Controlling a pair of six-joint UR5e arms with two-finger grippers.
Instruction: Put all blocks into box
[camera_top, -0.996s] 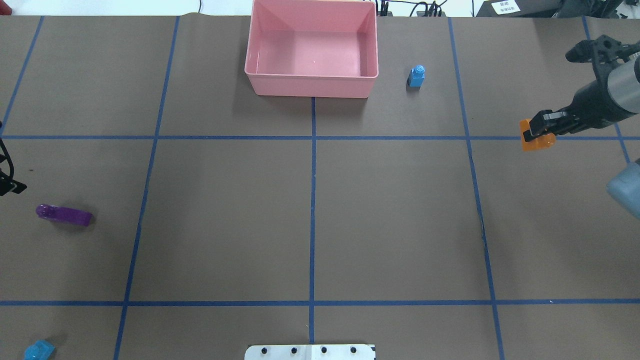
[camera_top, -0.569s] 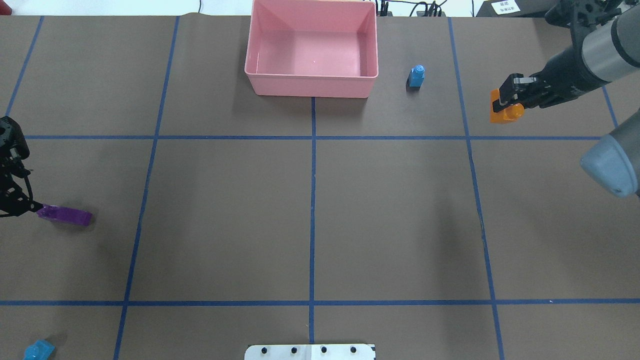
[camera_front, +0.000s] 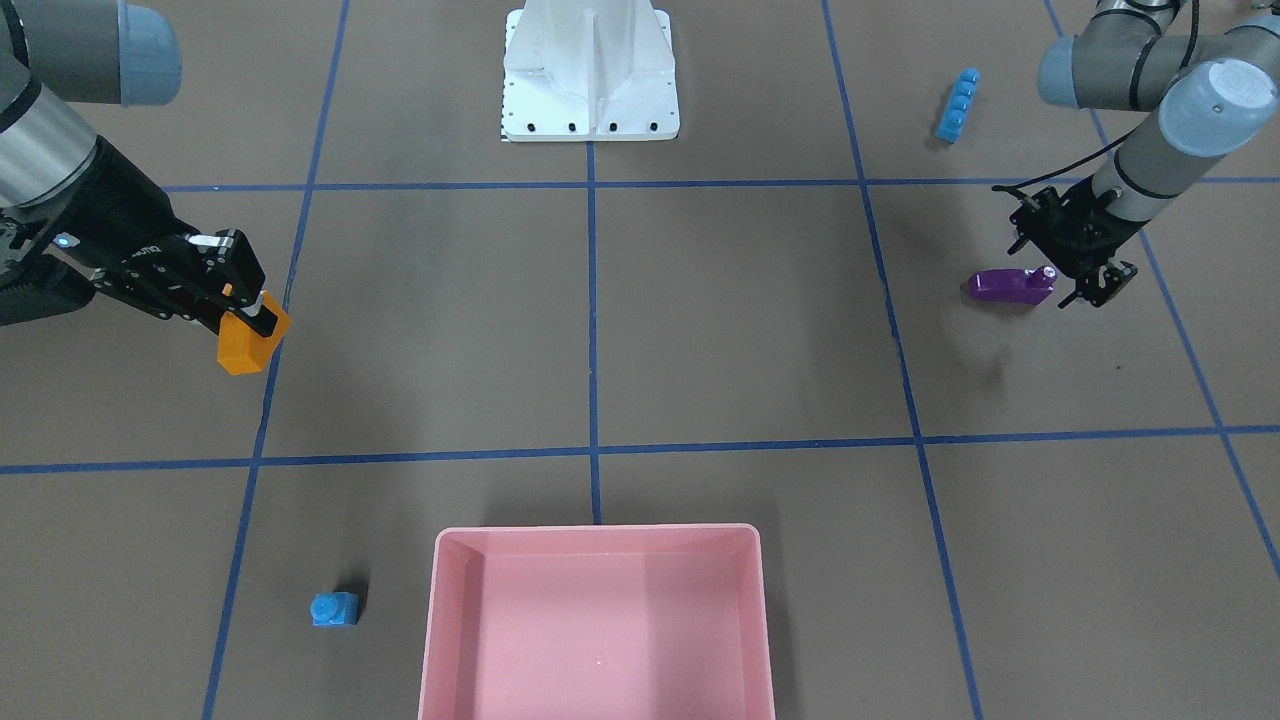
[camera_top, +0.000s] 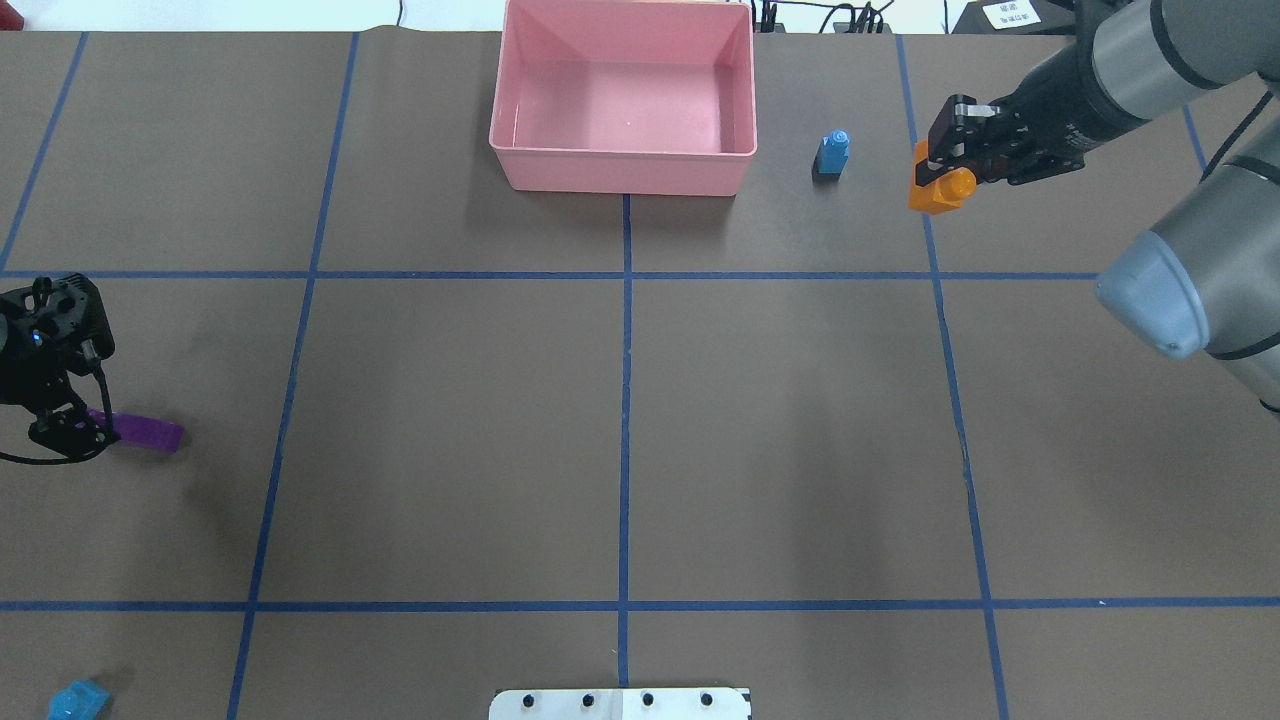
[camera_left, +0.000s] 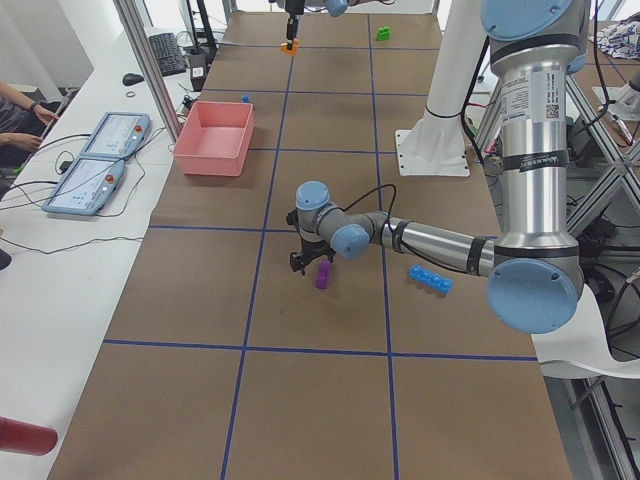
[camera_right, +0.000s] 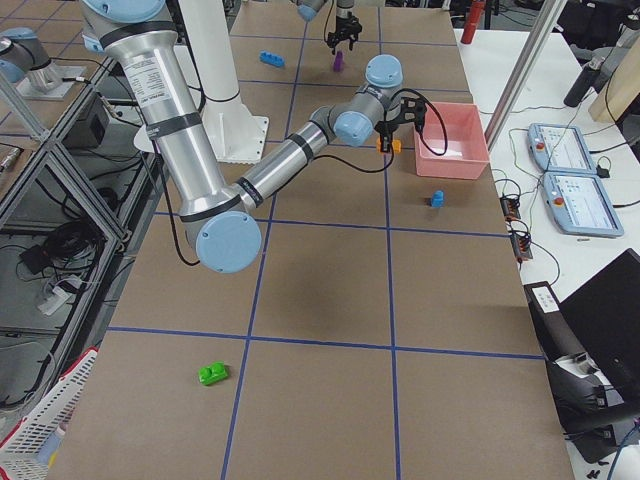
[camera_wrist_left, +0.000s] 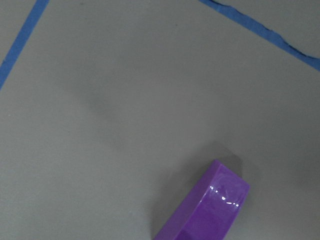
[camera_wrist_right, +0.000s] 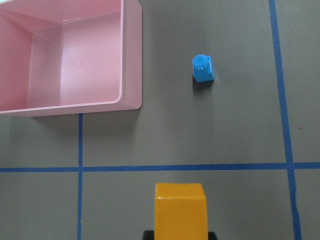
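Right arm, transport step. My right gripper (camera_top: 940, 172) was clamped on the orange block (camera_top: 936, 190), which hung below the fingers, clear of the table. The box (camera_top: 620, 172) sat well to that gripper's left, with nothing in it. The small blue block (camera_top: 832, 153) stood upright between the two.

Risks noted:
- A low carry would clip the small blue block and tip it or knock it away.
- The same low carry would catch the box's near wall, either shoving the box or levering the orange block out of my grip.
- Only the upper part of the block looked pinched. It is glossy plastic, so a quick swing could make it twist or slide out.
- Opening before the rim was fully crossed would drop it outside.

Left arm. My left gripper (camera_top: 70, 428) was low over one end of the long purple block (camera_top: 148, 434), which lay flat. The fingers were still open. An end grasp would probably let the block droop or pivot.

The long blue block (camera_front: 957, 104) and green block (camera_right: 213, 374) lay untouched, far from the box.
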